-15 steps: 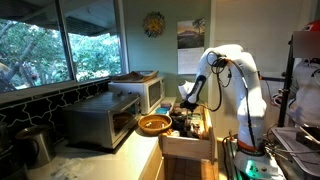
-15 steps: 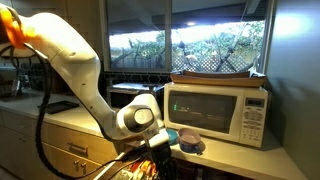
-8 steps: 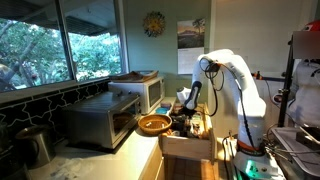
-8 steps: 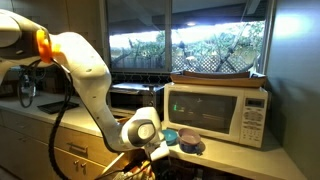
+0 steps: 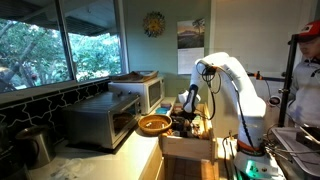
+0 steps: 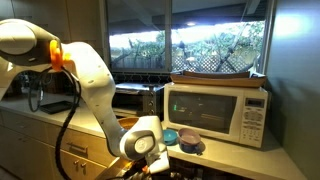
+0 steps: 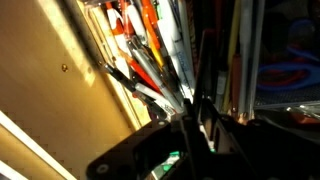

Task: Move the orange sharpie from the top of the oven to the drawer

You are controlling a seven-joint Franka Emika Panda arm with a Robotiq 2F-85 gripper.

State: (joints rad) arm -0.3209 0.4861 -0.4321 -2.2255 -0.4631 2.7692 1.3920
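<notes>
The arm (image 5: 235,75) bends down over the counter and sets the claw (image 5: 190,104) low into the open drawer (image 5: 188,148), whose pale front panel faces out from the cabinet in an exterior view. In the wrist view the claw's dark body fills the bottom of the picture and its fingers reach up into a crowd of pens (image 7: 135,70) and other long thin things lying side by side. The fingers merge with the dark clutter, so it cannot be told whether the claw, open only a little, is holding anything. The orange sharpie (image 7: 150,22) lies in the drawer among these pens, ahead of the claw and a little to one side, towards the light wooden side of the drawer. Its long axis runs slantwise, from the far end of the drawer back towards the fingers, nearly parallel to the pens beside it. Which end carries the cap is too blurred to tell, as is whether the fingers touch it. Beside the claw, on the counter next to the drawer, sits an orange bowl (image 5: 153,124). Further off stand the toaster oven (image 5: 98,122) and the microwave (image 5: 143,92), both well apart from the claw.
</notes>
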